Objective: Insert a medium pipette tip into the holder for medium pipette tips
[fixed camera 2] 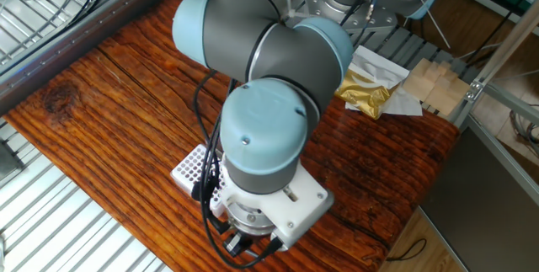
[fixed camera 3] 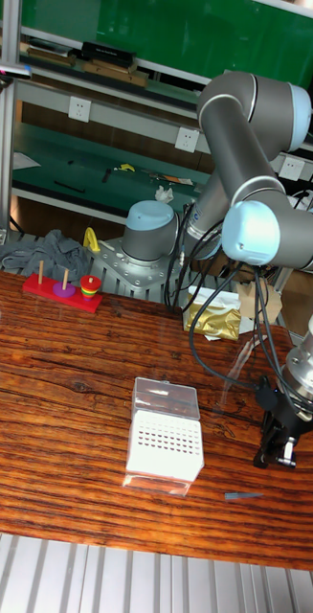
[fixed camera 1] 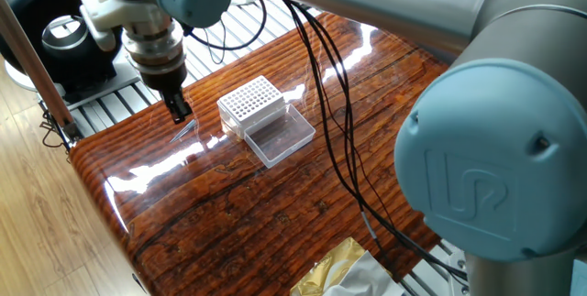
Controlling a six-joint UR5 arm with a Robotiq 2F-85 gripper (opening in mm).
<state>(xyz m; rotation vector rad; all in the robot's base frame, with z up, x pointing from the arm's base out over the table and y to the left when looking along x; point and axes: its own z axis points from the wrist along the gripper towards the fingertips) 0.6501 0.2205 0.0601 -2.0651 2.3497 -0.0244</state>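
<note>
The holder for medium pipette tips [fixed camera 1: 249, 102] is a small clear box with a white hole grid; its clear lid [fixed camera 1: 281, 138] lies open beside it. It also shows in the tall fixed view as the holder [fixed camera 3: 166, 442] and, partly hidden by the arm, in the other fixed view as the holder [fixed camera 2: 192, 169]. A medium pipette tip [fixed camera 1: 186, 131] lies flat on the wooden table left of the holder, seen too as the tip [fixed camera 3: 242, 496]. My gripper [fixed camera 1: 178, 109] hangs just above the tip, fingers pointing down and slightly apart, holding nothing; gripper [fixed camera 3: 277, 452].
A gold foil bag [fixed camera 2: 364, 99] lies at the table's far side. A black round device [fixed camera 1: 57, 35] sits beyond the table's end. A red stacking toy [fixed camera 3: 64, 287] stands at the back left. The table edge [fixed camera 1: 101, 191] runs close to the tip.
</note>
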